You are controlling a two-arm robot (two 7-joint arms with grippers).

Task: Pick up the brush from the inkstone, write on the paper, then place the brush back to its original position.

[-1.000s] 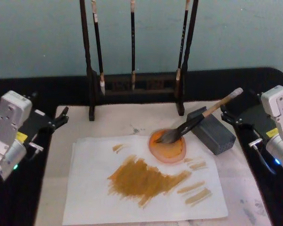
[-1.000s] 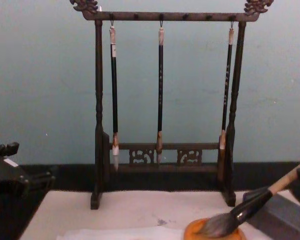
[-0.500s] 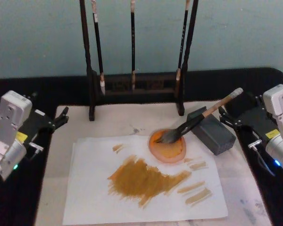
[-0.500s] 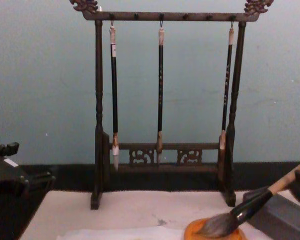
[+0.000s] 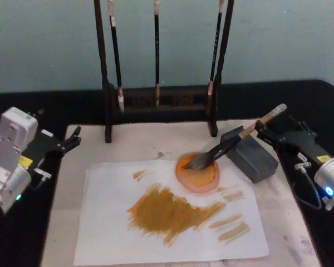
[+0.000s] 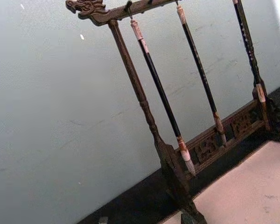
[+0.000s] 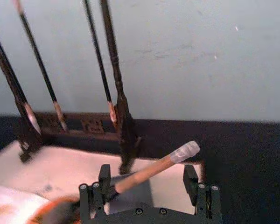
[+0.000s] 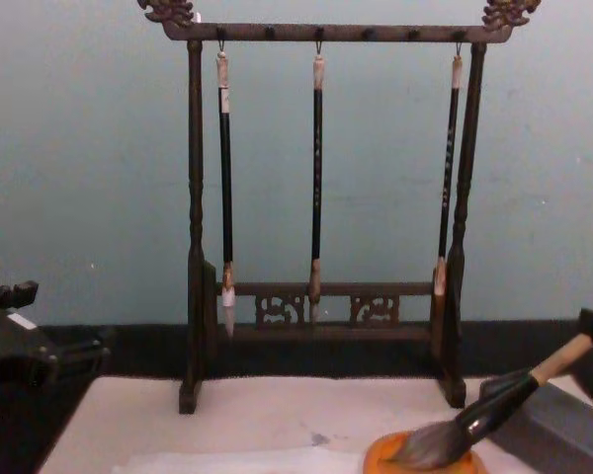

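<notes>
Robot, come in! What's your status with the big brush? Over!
Right tool open, straddling the brush handle. Brush leaning on grey inkstone, bristles in orange dish. Left tool parked, left side.

1. The right gripper [image 5: 265, 131] advanced from the right edge of the table [image 5: 300, 97] to the brush [image 5: 228, 146], its spread fingers [image 7: 191, 176] flanking the handle's taped end.
2. Its wrist housing turned.

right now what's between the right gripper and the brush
Nothing: in the right wrist view the right gripper is open with a finger either side of the brush handle.
</notes>
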